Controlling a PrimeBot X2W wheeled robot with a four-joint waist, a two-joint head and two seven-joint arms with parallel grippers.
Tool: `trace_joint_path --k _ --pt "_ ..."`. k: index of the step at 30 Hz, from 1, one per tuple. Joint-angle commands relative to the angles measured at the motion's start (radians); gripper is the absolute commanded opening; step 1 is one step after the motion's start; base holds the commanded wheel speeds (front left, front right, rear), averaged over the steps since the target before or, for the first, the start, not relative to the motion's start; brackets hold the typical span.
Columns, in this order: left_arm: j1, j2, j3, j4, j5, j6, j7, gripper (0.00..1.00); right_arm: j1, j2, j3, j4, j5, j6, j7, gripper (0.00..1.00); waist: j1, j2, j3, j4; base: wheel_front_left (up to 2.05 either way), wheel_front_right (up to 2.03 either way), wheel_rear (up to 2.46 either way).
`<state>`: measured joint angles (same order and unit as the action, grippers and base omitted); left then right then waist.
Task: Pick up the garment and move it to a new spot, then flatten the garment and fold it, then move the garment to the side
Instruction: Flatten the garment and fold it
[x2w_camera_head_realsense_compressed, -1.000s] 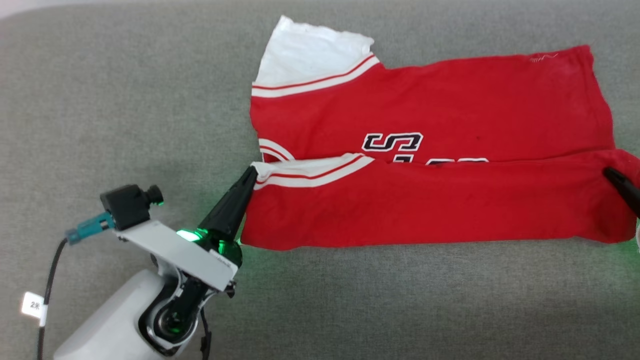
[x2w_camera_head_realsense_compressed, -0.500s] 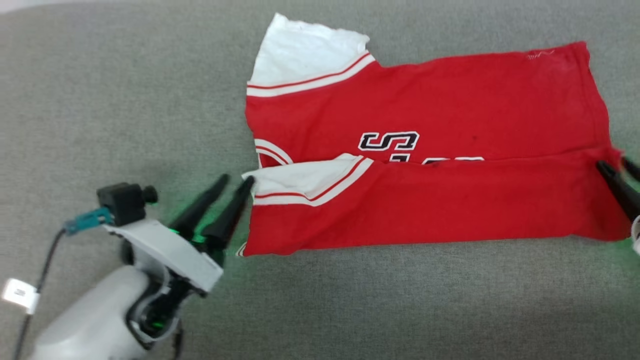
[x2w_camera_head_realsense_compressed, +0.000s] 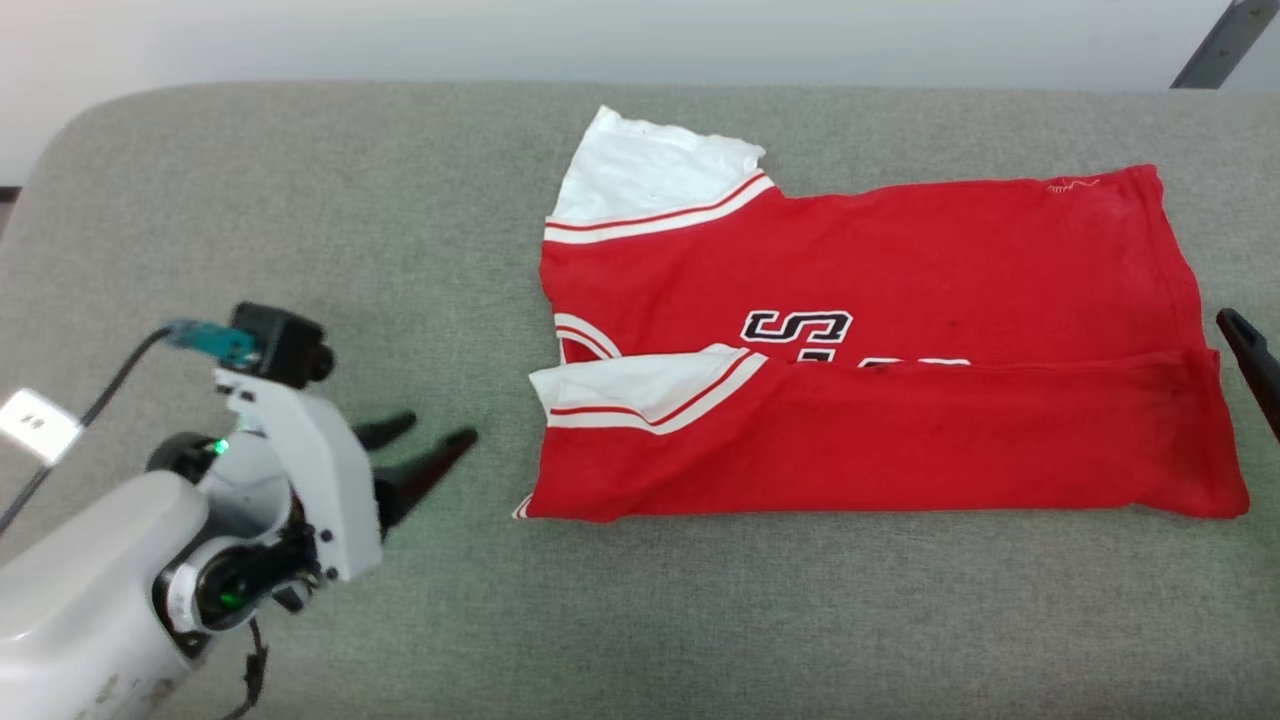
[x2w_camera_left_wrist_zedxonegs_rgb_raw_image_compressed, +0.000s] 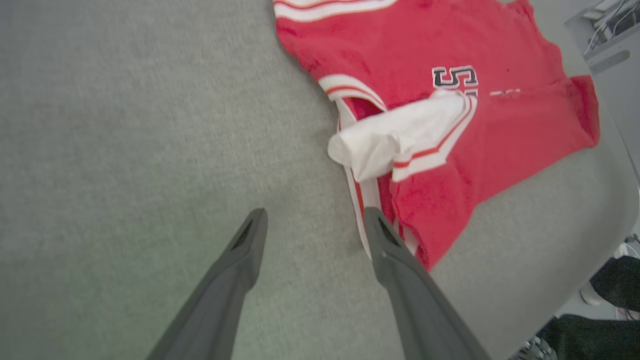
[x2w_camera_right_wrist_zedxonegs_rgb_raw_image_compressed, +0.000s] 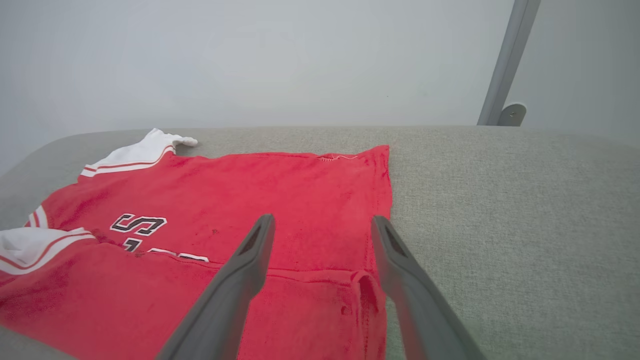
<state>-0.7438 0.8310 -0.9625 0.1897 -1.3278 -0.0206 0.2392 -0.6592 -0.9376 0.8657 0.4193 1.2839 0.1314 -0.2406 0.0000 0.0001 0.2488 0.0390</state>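
We are hovering the left gripper (x2w_camera_head_realsense_compressed: 435, 428) and right gripper (x2w_camera_right_wrist_zedxonegs_rgb_raw_image_compressed: 322, 218), jaws wide and empty, beside the once-folded red-and-white fabric jersey (x2w_camera_head_realsense_compressed: 900, 250); more folding is waiting.

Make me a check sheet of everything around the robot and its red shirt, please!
Surface: grey fabric cushion, smooth.
Job's things: red jersey lies flat, its near side folded over the middle and half hiding the lettering; one white sleeve lies on top, the other sticks out at the far edge.
Clutter: nothing seen.
Pincers: left pincer open, off the jersey, beside its sleeve end; right pincer open, at the hem end, holding nothing.
Cables: black cable with a white tag by the left wrist.
Surroundings: pale wall and a grey post behind the cushion.
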Motion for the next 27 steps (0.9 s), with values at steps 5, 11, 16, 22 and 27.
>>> trace_joint_path --k 5,11,16,22,27 --pt "-0.031 0.016 -0.026 -0.128 -0.105 0.068 0.210 1.00 0.016 0.018 -0.022 -0.016 -0.021 -0.002 0.009 1.00 0.0000 -0.0001 0.000 -0.022 0.00 0.00 0.00" --pt "-0.023 -0.016 -0.050 -0.132 -0.135 0.099 0.269 1.00 0.014 0.020 -0.051 -0.034 -0.030 -0.002 0.018 1.00 0.0000 -0.0001 0.039 -0.062 0.00 0.00 0.00" --pt "-0.023 -0.065 -0.070 -0.024 -0.127 0.081 0.274 1.00 0.008 0.016 -0.076 -0.050 -0.035 -0.002 0.029 1.00 0.0000 -0.0001 0.072 -0.092 0.00 0.00 0.00" --pt "-0.020 -0.117 -0.099 0.112 -0.140 0.040 0.307 0.30 0.016 0.005 -0.103 -0.070 -0.049 -0.002 0.044 1.00 0.0000 -0.0001 0.096 -0.110 0.00 0.00 0.00" --pt "-0.021 -0.146 -0.100 0.155 -0.151 -0.004 0.316 0.00 0.021 -0.017 -0.106 -0.094 -0.064 -0.002 0.090 1.00 0.0000 -0.0001 0.108 -0.112 0.00 0.00 0.00"
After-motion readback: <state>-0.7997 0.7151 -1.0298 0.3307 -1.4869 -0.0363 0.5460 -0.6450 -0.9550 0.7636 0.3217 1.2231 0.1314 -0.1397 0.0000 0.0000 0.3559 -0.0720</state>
